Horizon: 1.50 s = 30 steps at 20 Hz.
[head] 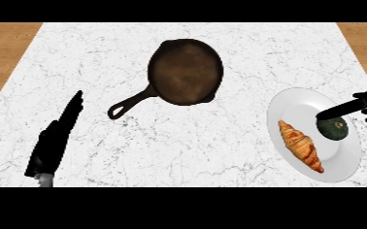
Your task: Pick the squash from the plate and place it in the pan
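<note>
From the head view, the squash [333,128] is seen lying on the plate [301,102] beside a croissant [302,145]. The right hand [346,107] is held just above it, fingers straight. The left hand [54,138] is rested on the worktop [215,145], fingers straight together. The pan [185,71] is set well apart.

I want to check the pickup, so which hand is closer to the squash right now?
The right hand. Its fingers reach over the squash on the plate, while the left hand rests far across the counter, left of the pan.

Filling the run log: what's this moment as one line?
right hand: open, over squash | squash, croissant: on plate | pan: empty | left hand: resting
</note>
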Available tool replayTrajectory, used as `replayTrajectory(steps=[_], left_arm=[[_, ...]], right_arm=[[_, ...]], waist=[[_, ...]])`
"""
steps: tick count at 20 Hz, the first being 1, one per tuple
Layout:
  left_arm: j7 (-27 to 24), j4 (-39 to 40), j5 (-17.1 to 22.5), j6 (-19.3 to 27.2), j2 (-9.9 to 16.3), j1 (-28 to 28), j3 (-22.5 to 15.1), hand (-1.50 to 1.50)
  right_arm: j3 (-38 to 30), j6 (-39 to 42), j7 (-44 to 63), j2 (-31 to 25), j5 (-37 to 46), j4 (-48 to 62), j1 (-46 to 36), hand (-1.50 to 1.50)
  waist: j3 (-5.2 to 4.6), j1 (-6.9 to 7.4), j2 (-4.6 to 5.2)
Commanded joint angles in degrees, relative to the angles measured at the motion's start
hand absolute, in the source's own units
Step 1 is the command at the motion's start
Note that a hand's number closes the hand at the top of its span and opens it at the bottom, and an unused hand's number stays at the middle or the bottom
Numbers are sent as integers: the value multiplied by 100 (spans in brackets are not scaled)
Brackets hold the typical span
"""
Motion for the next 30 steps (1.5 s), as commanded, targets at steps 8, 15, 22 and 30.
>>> replayTrajectory(steps=[8,15,22,30], left_arm=[[48,46,-206,-202,-185,-16,268,0],[27,239,-336,-320,-413,-149,433,0],[-171,197,-335,-622,-388,109,642,0],[138,-244,-539,-629,-520,161,577,0]], right_arm=[[-124,3,496,366,325,-210,416,-150],[-392,149,372,548,619,293,95,-150],[-600,-599,-479,1085,1105,673,198,150],[-1101,-492,-942,1144,1018,969,102,150]], waist=[[-1,-61,-12],[0,-44,-6],[1,-23,-3],[4,-13,-3]])
